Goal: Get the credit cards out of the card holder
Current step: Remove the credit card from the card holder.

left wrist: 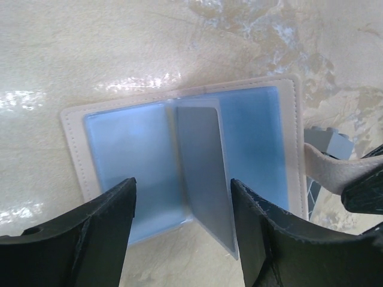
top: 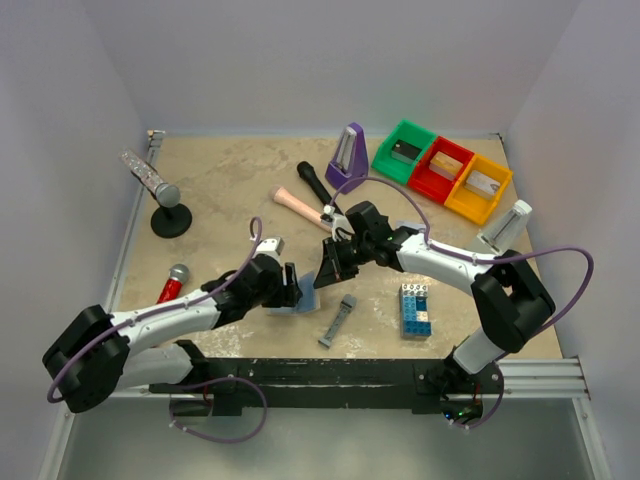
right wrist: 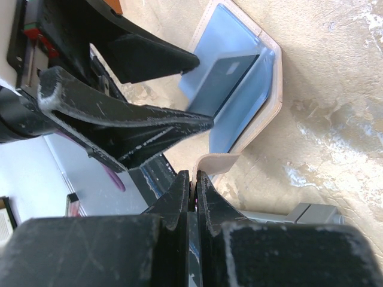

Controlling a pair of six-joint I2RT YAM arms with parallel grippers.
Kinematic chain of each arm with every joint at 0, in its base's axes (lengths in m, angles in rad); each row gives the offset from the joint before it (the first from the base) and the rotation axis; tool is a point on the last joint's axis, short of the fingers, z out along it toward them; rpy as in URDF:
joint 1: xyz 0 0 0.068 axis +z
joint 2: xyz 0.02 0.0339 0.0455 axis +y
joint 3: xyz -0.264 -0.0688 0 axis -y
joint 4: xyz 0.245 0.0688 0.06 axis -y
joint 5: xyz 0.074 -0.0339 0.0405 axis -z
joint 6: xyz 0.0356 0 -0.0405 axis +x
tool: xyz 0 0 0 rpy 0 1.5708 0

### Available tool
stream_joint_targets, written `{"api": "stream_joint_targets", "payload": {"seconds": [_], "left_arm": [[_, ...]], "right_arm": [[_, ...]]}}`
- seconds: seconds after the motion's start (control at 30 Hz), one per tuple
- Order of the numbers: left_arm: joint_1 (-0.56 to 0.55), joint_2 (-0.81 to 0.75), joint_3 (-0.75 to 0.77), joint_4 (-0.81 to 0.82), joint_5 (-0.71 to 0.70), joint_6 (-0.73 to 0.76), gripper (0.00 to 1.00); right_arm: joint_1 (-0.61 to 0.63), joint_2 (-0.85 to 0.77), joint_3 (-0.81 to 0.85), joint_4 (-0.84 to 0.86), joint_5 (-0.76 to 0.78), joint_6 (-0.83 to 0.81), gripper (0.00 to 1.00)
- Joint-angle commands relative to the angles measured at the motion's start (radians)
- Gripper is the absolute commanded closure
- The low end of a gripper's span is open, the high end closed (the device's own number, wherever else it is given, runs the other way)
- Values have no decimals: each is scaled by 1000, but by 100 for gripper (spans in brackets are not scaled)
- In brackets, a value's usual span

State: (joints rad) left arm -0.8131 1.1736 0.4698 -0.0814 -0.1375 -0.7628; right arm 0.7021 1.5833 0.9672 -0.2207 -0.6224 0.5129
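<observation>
My left jaws are spread wide, hanging over the flat light-blue bifold card holder with pale stitched edging (left wrist: 70, 149), which lies open on the mottled beige tabletop (left wrist: 90, 48). Right between them, the holder's own thin greyish leaf (left wrist: 203, 173) rises tilted from its middle fold, its near end poking past the holder's edge towards me. My right jaws are pressed together on a thin tan flat strip (right wrist: 216, 161), at the holder's right side; its own edge or a tab, I reckon, though I can't be sure. So, the grey leaf: I'd lower the left jaws astride that raised end, nip the leaf alone, then hold it still so the holder doesn't drag.
</observation>
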Motion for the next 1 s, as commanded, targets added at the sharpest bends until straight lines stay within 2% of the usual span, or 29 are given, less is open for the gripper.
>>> {"api": "stream_joint_targets", "payload": {"seconds": [0.0,0.37,0.4,0.53,0.63,0.73,0.87,0.97], "left_arm": [[-4,-52,26,-70,-86,14,32],[-3,-164,9,-179,-192,-4,31],[-3,-173,6,-178,-194,-9,31],[3,-206,-14,-155,-183,-18,32],[11,-218,-22,-141,-163,-23,33],[26,-235,-36,-115,-137,-30,35],[52,-290,-78,-61,-93,-47,39],[78,-319,-115,11,-45,-53,42]], "right_arm": [[8,-20,27,11,-17,-2,100],[7,-32,31,-22,9,-20,100],[7,-35,30,-32,21,-20,96],[8,-46,24,-72,62,-22,65],[7,-68,28,-110,116,-31,54],[7,-82,53,-178,173,-68,49],[7,-140,80,-233,289,-102,48],[10,-183,87,-192,259,-70,49]]}}
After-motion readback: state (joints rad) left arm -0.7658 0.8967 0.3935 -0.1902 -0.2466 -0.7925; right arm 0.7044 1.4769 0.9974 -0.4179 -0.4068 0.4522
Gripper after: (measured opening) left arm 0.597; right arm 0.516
